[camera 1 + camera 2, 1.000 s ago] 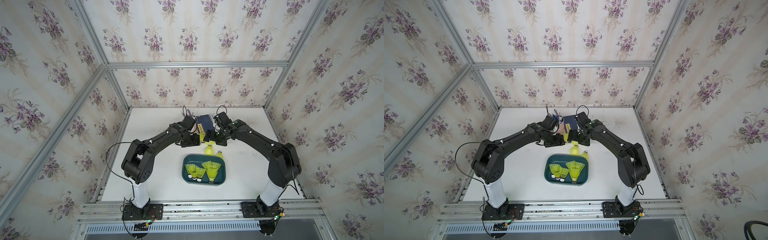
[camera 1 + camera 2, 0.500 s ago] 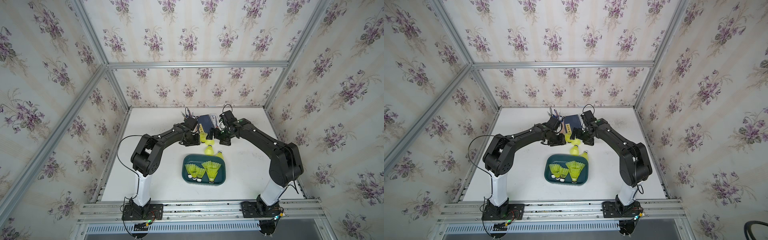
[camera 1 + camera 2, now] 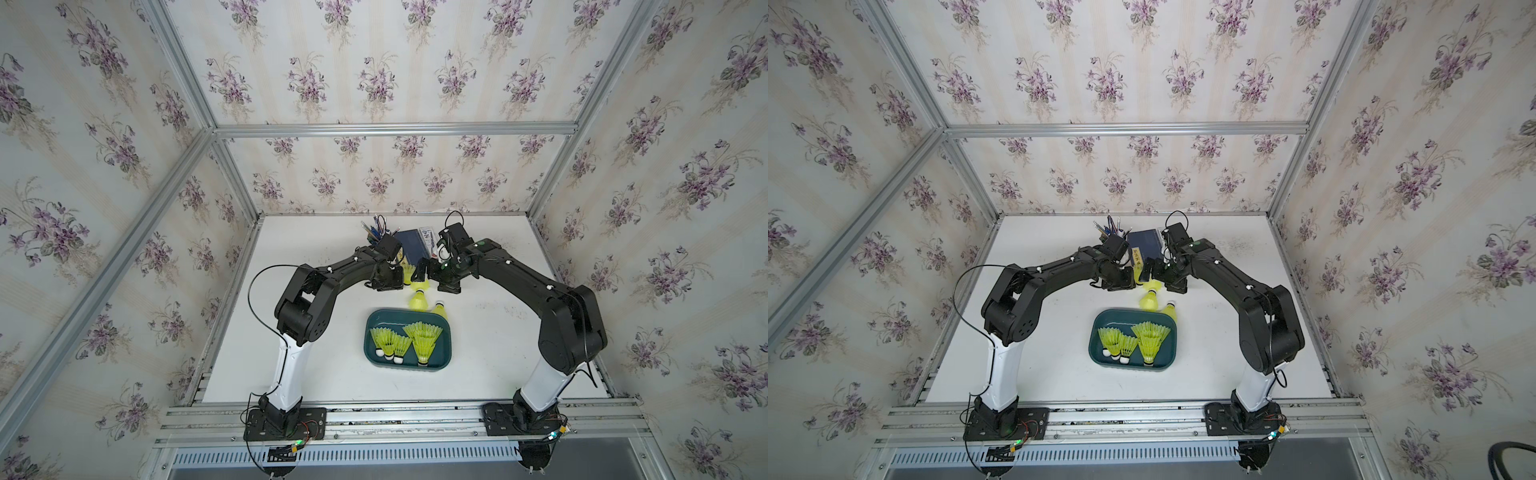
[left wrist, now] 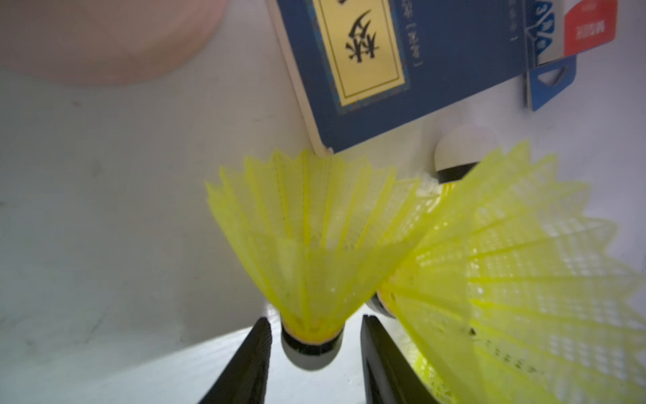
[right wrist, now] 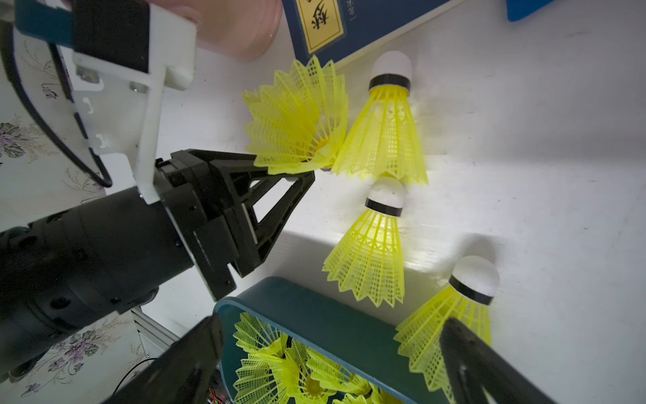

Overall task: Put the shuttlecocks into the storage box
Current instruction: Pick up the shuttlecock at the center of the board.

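Note:
At least five neon yellow shuttlecocks (image 3: 397, 343) lie in the dark teal storage box (image 3: 441, 354), seen in both top views (image 3: 1167, 353). Several more lie on the table just behind it (image 3: 417, 300). My left gripper (image 4: 314, 320) is low at the back. Its jaws stand on either side of the white tip of one lying shuttlecock (image 4: 311, 245), with a thin gap on each side, so it is still open. Another shuttlecock (image 4: 524, 280) overlaps it. My right gripper (image 5: 332, 320) hangs wide open over the box's far wall (image 5: 314, 314), with nothing between its fingers.
A pink pen cup (image 4: 105, 38) and a blue book (image 4: 437, 70) stand right behind the loose shuttlecocks, with a blue and red card pack (image 4: 559, 35) beside the book. The two grippers (image 3: 419, 274) nearly face each other at close range.
My left gripper's jaws have narrowed around the shuttlecock's tip. The left arm has reached further back toward the book. The right gripper has opened slightly wider and stays close by.

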`<action>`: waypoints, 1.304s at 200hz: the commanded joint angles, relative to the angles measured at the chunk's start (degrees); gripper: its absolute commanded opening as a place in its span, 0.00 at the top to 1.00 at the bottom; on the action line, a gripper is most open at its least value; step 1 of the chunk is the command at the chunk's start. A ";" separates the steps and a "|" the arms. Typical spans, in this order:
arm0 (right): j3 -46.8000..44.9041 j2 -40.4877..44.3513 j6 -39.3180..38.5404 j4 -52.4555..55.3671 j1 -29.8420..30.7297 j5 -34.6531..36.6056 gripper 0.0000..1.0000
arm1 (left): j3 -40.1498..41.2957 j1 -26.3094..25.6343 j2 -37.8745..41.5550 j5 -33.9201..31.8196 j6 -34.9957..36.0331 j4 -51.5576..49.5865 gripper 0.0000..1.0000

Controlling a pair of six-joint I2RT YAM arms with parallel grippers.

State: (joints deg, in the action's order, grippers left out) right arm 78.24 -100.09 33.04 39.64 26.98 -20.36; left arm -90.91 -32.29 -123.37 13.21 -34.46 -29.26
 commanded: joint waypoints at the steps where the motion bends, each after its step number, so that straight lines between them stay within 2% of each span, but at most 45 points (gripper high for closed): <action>1: -0.40 0.51 0.00 -0.79 -0.21 -0.16 0.00 | -0.67 -0.23 -0.80 -2.22 0.79 -0.97 0.58; 34: -0.54 0.51 0.09 -0.89 -0.40 -0.38 0.00 | -0.67 -0.73 -1.01 -3.78 0.63 -1.45 0.65; 96: -1.31 0.77 0.37 -1.60 -0.48 -0.64 0.00 | 1.63 -1.67 1.60 -5.69 0.87 -1.16 0.74; 212: -2.54 4.35 0.50 -0.93 -0.34 -0.65 0.01 | 12.59 -3.48 13.85 -4.97 -2.04 -0.97 0.75; 261: -3.44 6.45 0.90 -0.13 1.90 0.55 0.02 | 16.93 -4.48 20.10 -4.45 -3.79 -1.97 0.75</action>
State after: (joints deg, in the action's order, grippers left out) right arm 75.05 -94.74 33.28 38.83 27.75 -20.75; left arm -75.13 -36.34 -105.91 8.03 -36.91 -30.30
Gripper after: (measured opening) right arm 0.986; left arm 0.299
